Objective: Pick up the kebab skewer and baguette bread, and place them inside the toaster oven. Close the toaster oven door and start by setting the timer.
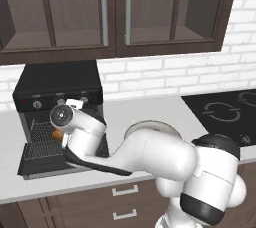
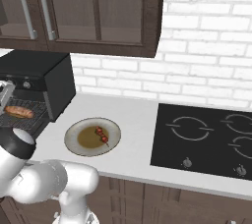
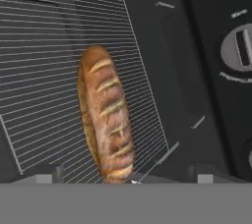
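While the baguette bread (image 3: 106,115) lies on the toaster oven (image 2: 37,78) rack, the gripper (image 3: 125,176) hangs over it, jaws wide and empty; knob lettering includes 'Warm'.

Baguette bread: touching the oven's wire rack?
Touching. Hand view shows the baguette bread lying flat on the wire rack; right base view agrees.

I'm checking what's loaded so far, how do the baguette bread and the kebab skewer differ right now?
The baguette bread lies on the toaster oven's wire rack; the kebab skewer lies on the plate on the counter. The baguette is a thick golden loaf, the skewer a thin stick with red and dark chunks. Neither is gripped.
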You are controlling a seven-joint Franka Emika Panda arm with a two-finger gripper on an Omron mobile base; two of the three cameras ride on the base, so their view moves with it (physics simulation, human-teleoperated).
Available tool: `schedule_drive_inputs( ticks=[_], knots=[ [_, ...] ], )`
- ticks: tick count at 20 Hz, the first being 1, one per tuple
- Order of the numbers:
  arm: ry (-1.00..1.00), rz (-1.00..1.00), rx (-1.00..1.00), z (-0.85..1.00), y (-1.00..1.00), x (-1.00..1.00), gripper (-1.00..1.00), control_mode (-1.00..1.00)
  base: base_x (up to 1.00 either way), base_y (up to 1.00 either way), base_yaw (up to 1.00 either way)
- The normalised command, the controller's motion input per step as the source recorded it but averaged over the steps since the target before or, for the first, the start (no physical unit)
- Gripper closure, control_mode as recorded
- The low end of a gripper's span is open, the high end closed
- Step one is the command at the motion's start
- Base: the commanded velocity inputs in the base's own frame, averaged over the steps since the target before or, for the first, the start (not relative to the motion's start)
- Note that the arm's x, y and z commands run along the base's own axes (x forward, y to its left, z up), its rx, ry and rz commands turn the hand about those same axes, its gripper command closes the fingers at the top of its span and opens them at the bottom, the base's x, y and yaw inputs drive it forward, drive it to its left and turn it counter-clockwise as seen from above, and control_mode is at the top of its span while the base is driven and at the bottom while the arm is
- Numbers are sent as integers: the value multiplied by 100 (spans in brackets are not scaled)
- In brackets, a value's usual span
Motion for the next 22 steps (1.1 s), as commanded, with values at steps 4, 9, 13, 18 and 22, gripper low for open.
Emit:
schedule_drive_inputs(
  ticks=[4, 9, 13, 18, 22],
  knots=[
    [28, -22, 7, 34, -94, -20, -100, -100, 0, 0, 0],
    [22, -24, 12, 2, -100, -41, -100, -100, 0, 0, 0],
    [21, -28, 10, 0, -100, -17, -100, -100, 0, 0, 0],
    [26, -32, 7, 4, -92, -2, -100, -100, 0, 0, 0],
    [12, -20, 13, 0, -100, 4, -100, -100, 0, 0, 0]
  ],
)
